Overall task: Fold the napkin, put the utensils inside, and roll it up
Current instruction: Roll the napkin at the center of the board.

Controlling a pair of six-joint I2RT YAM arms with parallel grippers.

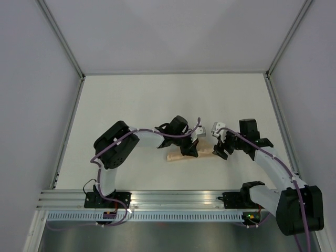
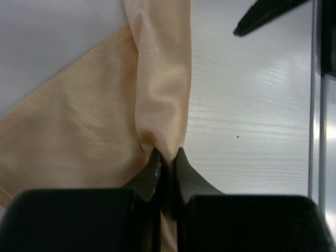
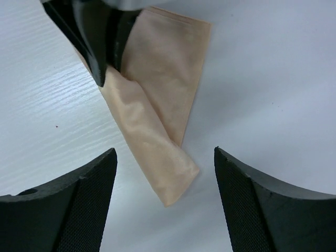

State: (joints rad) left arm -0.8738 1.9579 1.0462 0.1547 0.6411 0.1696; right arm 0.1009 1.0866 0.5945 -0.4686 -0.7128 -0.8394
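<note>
The peach-orange napkin lies folded and partly rolled into a narrow strip near the table's front middle. My left gripper is shut on the rolled part of the napkin, pinching it between both fingertips. My right gripper is open and empty, its fingers set wide to either side of the roll's free end, just short of it. The left gripper's fingers show at the top of the right wrist view. The utensil is not visible; it may be hidden inside the cloth.
The white table is walled by grey panels with metal corner posts. A metal rail runs along the near edge, where both arm bases stand.
</note>
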